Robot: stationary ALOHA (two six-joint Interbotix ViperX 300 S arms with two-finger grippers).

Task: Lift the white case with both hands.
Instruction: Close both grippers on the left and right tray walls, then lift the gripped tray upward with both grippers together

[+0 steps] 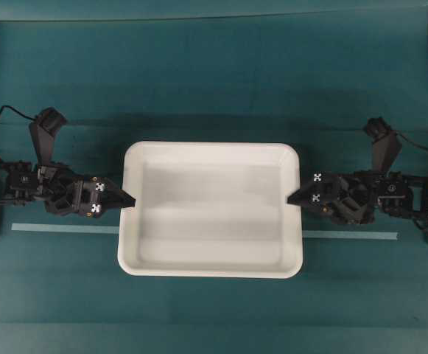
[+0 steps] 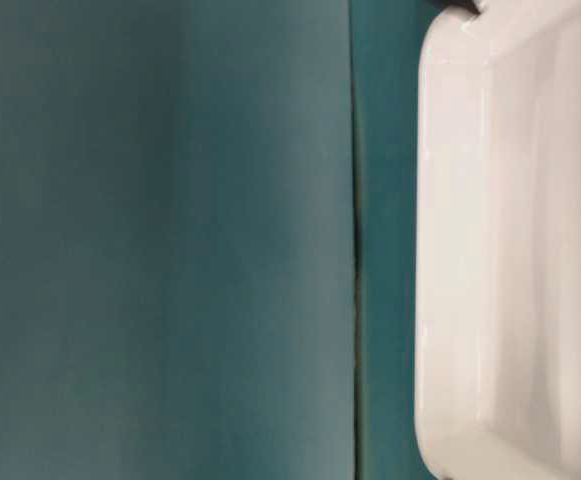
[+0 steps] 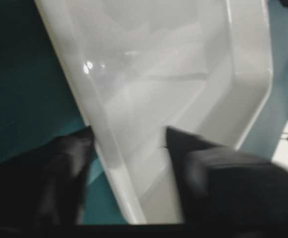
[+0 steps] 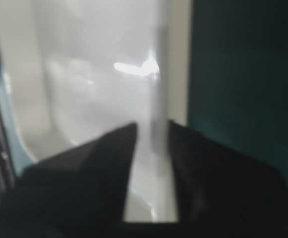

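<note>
You have the green table (image 1: 214, 81) under everything, and the white case (image 1: 211, 210) lies flat on its middle, open side up, its long sides running left to right. A pale strip of tape (image 1: 65, 228) passes under the case and comes out again on its right side. Your left gripper (image 1: 127, 199) is at the left short rim of the case; in the left wrist view one jaw is outside the rim and the other inside, with a gap to the wall, so it does not yet pinch. Your right gripper (image 1: 293, 198) is at the right short rim, its jaws close on both sides of the rim; if it really clamps, I cannot tell.
</note>
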